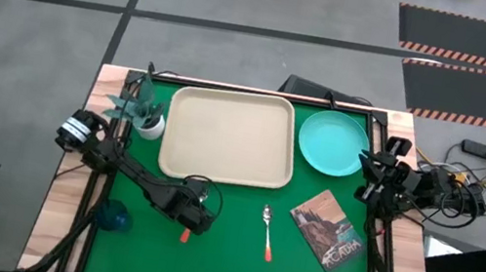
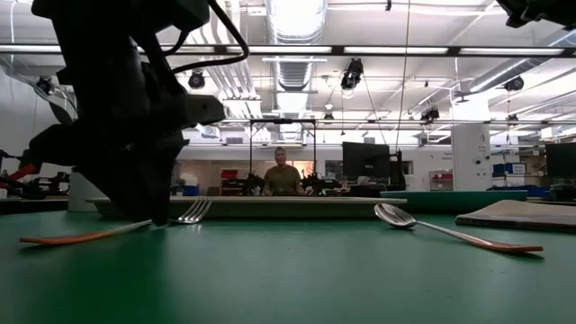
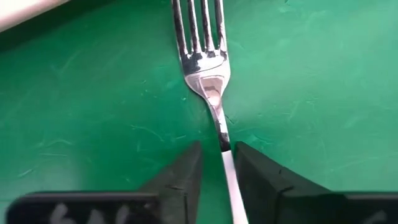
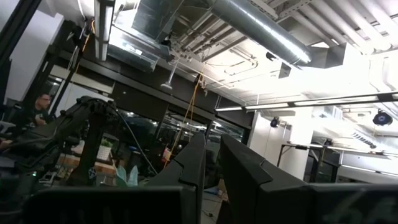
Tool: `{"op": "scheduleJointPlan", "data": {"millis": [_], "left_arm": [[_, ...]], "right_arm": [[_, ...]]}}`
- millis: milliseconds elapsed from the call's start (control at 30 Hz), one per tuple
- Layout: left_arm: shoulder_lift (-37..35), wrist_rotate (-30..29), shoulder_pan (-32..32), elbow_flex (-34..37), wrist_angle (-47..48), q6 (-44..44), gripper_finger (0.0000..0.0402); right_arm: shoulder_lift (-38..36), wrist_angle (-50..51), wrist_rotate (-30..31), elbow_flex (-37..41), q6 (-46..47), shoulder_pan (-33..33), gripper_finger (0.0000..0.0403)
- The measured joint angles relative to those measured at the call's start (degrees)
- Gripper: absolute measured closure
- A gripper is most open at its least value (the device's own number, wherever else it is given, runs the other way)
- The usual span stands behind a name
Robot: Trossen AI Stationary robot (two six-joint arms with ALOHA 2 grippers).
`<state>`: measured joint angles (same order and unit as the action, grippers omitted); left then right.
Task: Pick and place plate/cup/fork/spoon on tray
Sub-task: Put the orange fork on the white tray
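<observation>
The fork (image 1: 187, 229) lies flat on the green mat near the tray's near left corner, red-orange handle toward the near edge; it also shows in the low view (image 2: 108, 229). My left gripper (image 1: 194, 213) points down over it, narrowly open, its fingers on either side of the fork's neck (image 3: 219, 127). The spoon (image 1: 268, 231) lies to its right. The beige tray (image 1: 230, 137) is at the far centre, with the turquoise plate (image 1: 333, 142) on the mat to its right. The dark-blue cup (image 1: 115, 218) stands near the left edge. My right gripper (image 4: 212, 155) is shut and empty at the right edge. My left gripper comes from above, pointing down, its fingers across the fork's neck just behind the tines. One finger (image 3: 255, 174) stands right against the neck (image 3: 224, 146) and a strip of mat shows before the other; I cannot tell whether it touches. The fork rests on the mat.
A white pot with a green plant (image 1: 152, 124) stands at the tray's left edge. A brown-covered book (image 1: 327, 229) lies at the near right. A person shows in the room beyond the table (image 2: 283, 178).
</observation>
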<state>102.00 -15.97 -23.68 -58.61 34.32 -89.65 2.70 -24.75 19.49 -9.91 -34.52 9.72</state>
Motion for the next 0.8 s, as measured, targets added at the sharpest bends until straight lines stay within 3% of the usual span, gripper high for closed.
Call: {"op": "scheduleJointPlan", "data": {"millis": [267, 567, 800], "left_arm": [[0.04, 0.31, -0.06, 0.04, -0.38, -0.04, 0.0394], [-0.71, 0.75, -0.04, 0.03, -0.88, -0.07, 0.0393], [-6.38, 1.17, 0.86, -0.85, -0.87, -0.20, 0.0393]], "right_arm": [[0.01, 0.00, 0.00, 0.00, 0.00, -0.01, 0.0360], [0.01, 0.00, 0.00, 0.00, 0.32, 0.00, 0.0360], [0.00, -0.03, 0.02, 0.01, 1.28, -0.01, 0.0360]]}}
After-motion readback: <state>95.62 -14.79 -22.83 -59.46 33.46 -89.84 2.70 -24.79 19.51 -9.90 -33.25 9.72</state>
